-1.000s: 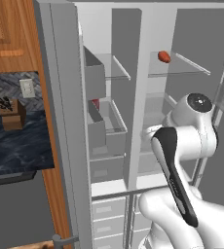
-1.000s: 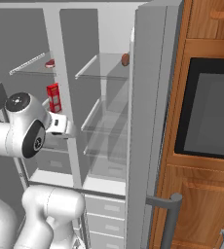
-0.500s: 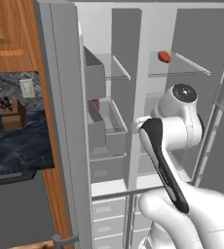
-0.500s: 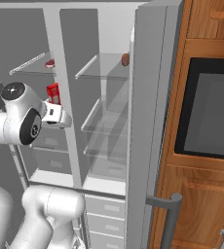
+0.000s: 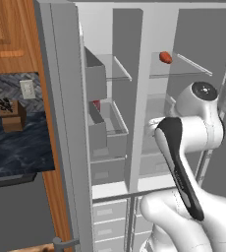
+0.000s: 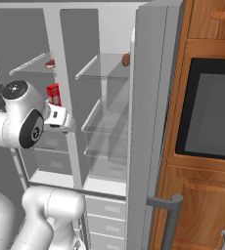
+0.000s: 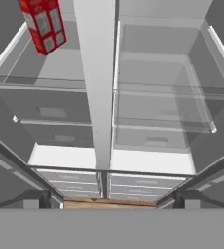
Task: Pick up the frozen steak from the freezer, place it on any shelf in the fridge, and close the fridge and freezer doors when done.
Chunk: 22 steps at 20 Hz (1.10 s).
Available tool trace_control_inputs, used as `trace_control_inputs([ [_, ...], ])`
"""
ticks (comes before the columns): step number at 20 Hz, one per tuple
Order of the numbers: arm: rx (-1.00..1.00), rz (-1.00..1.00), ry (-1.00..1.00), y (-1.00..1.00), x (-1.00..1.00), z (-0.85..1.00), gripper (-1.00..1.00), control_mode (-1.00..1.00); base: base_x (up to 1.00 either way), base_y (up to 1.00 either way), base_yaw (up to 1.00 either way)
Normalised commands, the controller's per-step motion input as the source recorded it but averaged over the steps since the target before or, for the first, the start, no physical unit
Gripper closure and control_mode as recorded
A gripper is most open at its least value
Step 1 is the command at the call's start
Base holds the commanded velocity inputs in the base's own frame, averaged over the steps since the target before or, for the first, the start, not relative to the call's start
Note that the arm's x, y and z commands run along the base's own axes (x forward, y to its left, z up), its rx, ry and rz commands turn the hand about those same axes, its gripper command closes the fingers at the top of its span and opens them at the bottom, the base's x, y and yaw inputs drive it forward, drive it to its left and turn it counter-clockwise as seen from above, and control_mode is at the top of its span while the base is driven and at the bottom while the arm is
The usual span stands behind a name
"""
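Item under inspection: the frozen steak (image 6: 50, 63) is showing as a small flat red slab with a paler rim. It is lying on an upper level of the freezer (image 6: 21, 44), the narrower left compartment, behind a thin rail. A red carton (image 7: 42, 24) is standing one level below it. Nothing is touching the steak.

The fridge (image 6: 112, 34) is standing open beside it. A rounder orange-red lump (image 5: 166, 57) is sitting on the top glass shelf (image 6: 102, 73); the shelves under it are bare. The freezer door (image 5: 61, 123) and the fridge door (image 6: 151, 97) are both swung wide.

The gripper (image 7: 111, 202) is facing the divider between the two compartments at about middle height, well below the steak. Its two dark tips are standing far apart at the lower corners of the hand view, with nothing between them.

Against the picture of a second ago, the round joint of the arm (image 5: 176, 162) is sitting a little higher in the left base view. The steak, carton, lump and doors are lying as before.
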Motion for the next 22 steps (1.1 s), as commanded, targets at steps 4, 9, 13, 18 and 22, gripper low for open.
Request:
trace_control_inputs([
  [4, 0.0, -0.01, 0.0, -0.05, -0.07, 0.0, -1.0, -1.0, 0.0, 0.0, 0.0],
  [9, 0.0, 0.0, 0.0, 0.0, 0.0, 0.0, -1.0, -1.0, 0.0, 0.0, 0.0],
  [13, 0.0, 0.0, 0.0, 0.0, 0.0, 0.0, -1.0, -1.0, 0.0, 0.0, 0.0],
  [18, 0.0, 0.0, 0.0, 0.03, 0.0, 0.0, -1.0, 1.0, 0.0, 0.1, 0.0],
  [22, 0.0, 0.0, 0.0, 0.0, 0.0, 0.0, -1.0, 1.0, 0.01, 0.33, -0.03],
])
